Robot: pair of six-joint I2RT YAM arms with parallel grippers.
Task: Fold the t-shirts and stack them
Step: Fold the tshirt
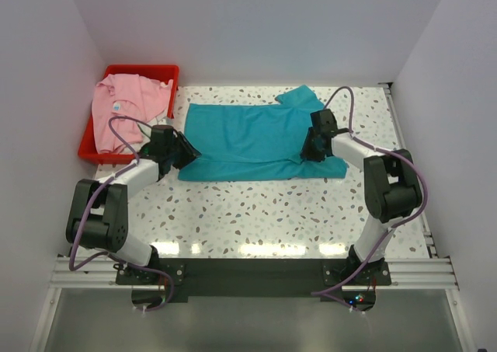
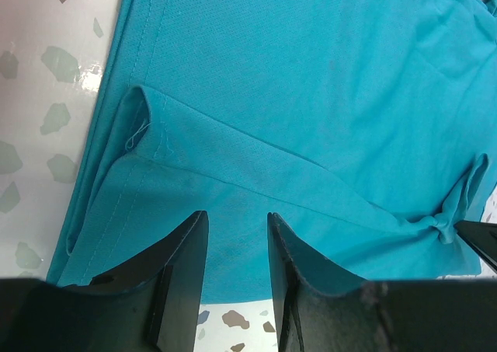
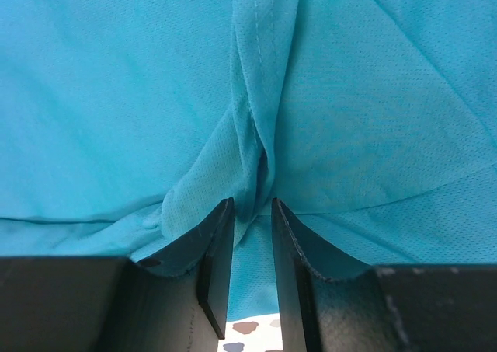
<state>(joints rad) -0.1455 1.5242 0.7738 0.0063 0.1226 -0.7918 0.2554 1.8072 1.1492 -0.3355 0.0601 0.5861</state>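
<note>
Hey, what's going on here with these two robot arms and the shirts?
Two robot arms are folding a teal t-shirt laid out on the speckled table. The left end effector sits partly open over the shirt's left end. At the other end, the right end effector has a ridge of cloth between its jaws, though whether it grips is unclear. A pink t-shirt lies crumpled in the red bin.

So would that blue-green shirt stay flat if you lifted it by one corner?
Probably not. The teal t-shirt looks thin and floppy: it is puckered into a ridge at the right gripper, so it would likely droop. Pushed, it would probably wrinkle rather than slide across the table.
</note>
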